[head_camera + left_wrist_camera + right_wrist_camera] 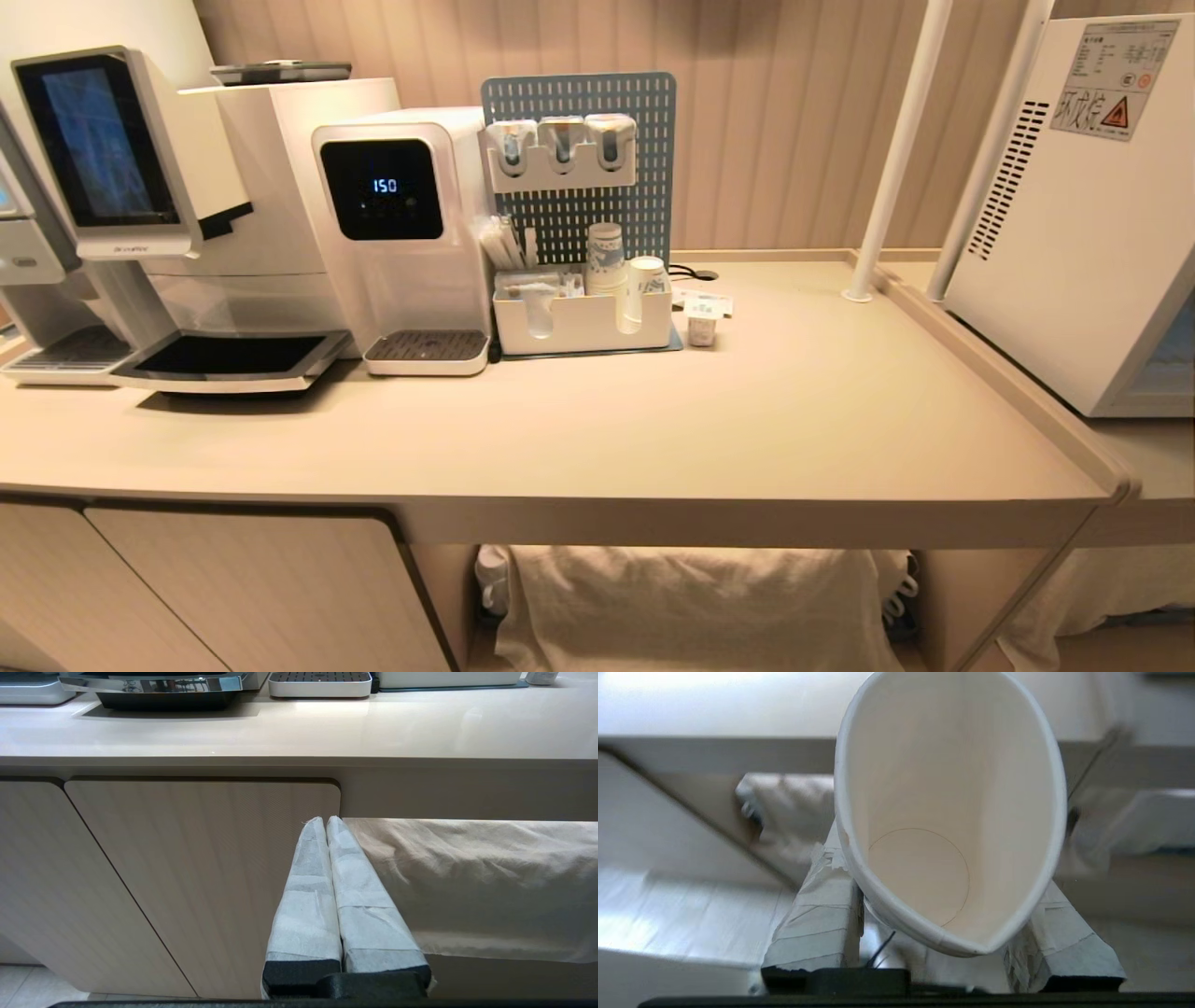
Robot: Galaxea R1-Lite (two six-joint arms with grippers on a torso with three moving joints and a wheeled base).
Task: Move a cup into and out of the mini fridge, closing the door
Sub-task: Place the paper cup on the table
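Note:
A white paper cup (948, 788) sits between the taped fingers (822, 914) of my right gripper (943, 868). The gripper is shut on its wall, which squeezes the rolled rim into an oval, and the cup is empty inside. This gripper hangs low in front of the counter edge and is outside the head view. The mini fridge (1074, 215) stands at the right end of the counter, showing its vented white side. Only a sliver of its door (1172, 364) shows at the picture's edge. My left gripper (325, 821) is shut and empty, parked before the cabinet front below the counter.
On the beige counter (747, 420) stand a coffee machine (140, 187), a water dispenser (401, 233) and a pegboard organiser (579, 159) with stacked paper cups (605, 257). A creamer tub (702, 327) stands beside it. Two white poles (896, 149) rise near the fridge. A cloth (691, 597) hangs under the counter.

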